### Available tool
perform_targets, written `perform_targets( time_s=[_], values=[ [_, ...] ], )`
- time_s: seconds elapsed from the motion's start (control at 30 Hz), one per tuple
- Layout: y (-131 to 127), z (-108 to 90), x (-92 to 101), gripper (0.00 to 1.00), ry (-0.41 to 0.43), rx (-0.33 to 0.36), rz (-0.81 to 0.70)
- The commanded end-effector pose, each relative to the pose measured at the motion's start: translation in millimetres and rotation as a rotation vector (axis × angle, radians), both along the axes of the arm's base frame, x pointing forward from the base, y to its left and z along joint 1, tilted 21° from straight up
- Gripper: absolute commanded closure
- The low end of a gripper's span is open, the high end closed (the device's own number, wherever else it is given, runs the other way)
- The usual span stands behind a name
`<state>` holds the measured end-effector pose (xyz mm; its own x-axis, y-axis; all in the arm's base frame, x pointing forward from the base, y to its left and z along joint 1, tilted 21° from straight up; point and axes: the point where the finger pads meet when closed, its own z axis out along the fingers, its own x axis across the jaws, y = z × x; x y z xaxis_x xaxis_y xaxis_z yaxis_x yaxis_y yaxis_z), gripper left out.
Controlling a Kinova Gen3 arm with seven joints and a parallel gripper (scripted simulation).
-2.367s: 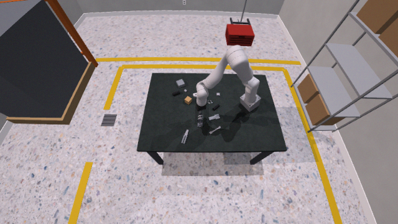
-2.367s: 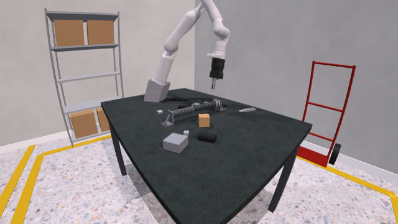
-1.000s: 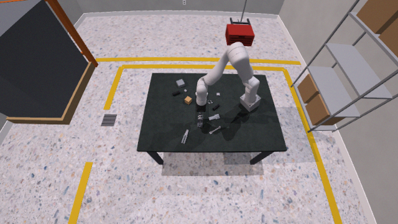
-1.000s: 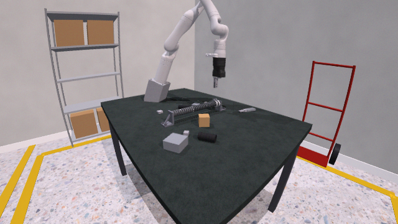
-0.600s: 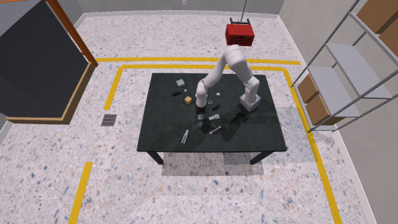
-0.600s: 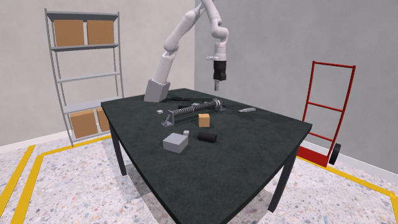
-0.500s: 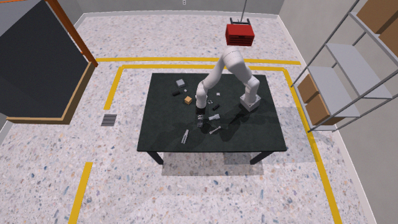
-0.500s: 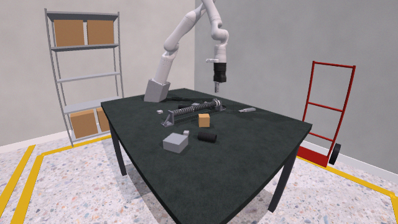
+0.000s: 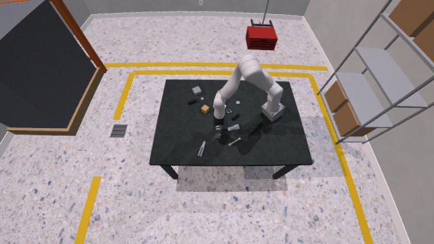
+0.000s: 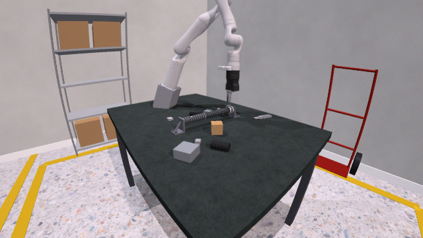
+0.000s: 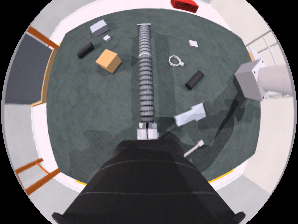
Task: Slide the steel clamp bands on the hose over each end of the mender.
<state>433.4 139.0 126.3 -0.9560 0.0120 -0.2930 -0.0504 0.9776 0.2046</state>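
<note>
White arm (image 10: 185, 43) arched over, wrist vertical, fingers (image 10: 229, 96) closed together, empty.

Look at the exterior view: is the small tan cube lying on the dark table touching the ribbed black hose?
No: the small tan cube sits on the dark table just in front of the ribbed black hose, with a gap between them.

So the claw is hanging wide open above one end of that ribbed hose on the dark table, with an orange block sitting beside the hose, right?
Not quite: the claw is shut, holding nothing, as the exterior view shows its fingers pressed together. The rest stands: it hangs above one end of the ribbed hose on the dark table, with the orange block beside the hose.
</note>
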Motion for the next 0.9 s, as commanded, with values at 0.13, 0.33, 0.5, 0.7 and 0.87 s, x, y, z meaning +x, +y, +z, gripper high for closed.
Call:
perform_targets(
  time_s=[0.13, 0.33, 0.5, 0.7, 0.87],
  values=[
    [-0.3, 0.3, 0.3, 1.0, -0.001, 0.0, -0.001],
    [-0.3, 0.3, 0.3, 0.0, -0.001, 0.0, -0.001],
    [-0.3, 0.3, 0.3, 0.0, -0.001, 0.0, -0.001],
    [-0.3, 0.3, 0.3, 0.0, -0.001, 0.0, -0.001],
    [-0.3, 0.3, 0.3, 0.0, -0.001, 0.0, -0.001]
  ],
)
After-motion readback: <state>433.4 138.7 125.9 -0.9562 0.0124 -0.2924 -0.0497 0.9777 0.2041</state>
